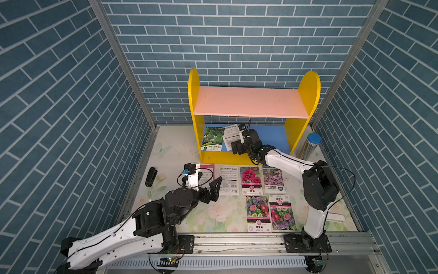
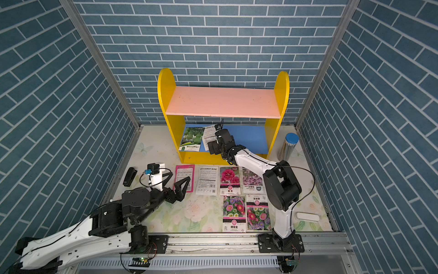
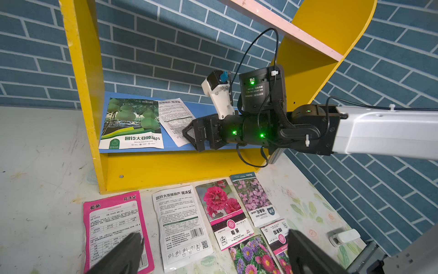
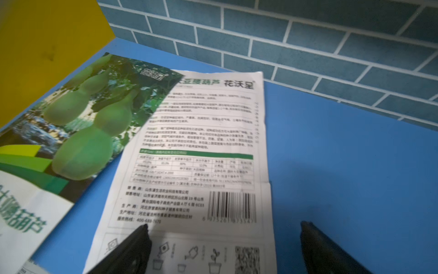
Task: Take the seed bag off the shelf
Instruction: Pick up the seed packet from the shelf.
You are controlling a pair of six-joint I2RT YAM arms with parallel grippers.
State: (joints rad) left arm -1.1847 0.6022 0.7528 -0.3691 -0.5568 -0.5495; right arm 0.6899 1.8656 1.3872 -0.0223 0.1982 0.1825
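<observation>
The shelf point(image 1: 193, 95) point(image 2: 166, 95) stands at the back wall, with yellow side panels, a bare pink upper board and a blue lower board point(image 4: 343, 154). Two seed bags lie overlapping on the lower board: a green gourd bag point(image 1: 212, 138) point(image 3: 132, 121) point(image 4: 78, 132) and, partly under it, a white printed bag point(image 1: 231, 134) point(image 2: 208, 132) point(image 3: 174, 116) point(image 4: 201, 147). My right gripper point(image 1: 234, 144) point(image 4: 225, 227) is open at the white bag's near end, one finger over the bag and one over blue board. My left gripper point(image 1: 209, 180) point(image 3: 215, 236) hangs open above the table, holding nothing.
Several seed bags lie in rows on the floral table in front of the shelf, among them a pink one point(image 1: 208, 175) below my left gripper. A black stapler point(image 1: 151, 176) lies at the left. A metal cylinder with a blue lid point(image 1: 310, 146) stands right of the shelf.
</observation>
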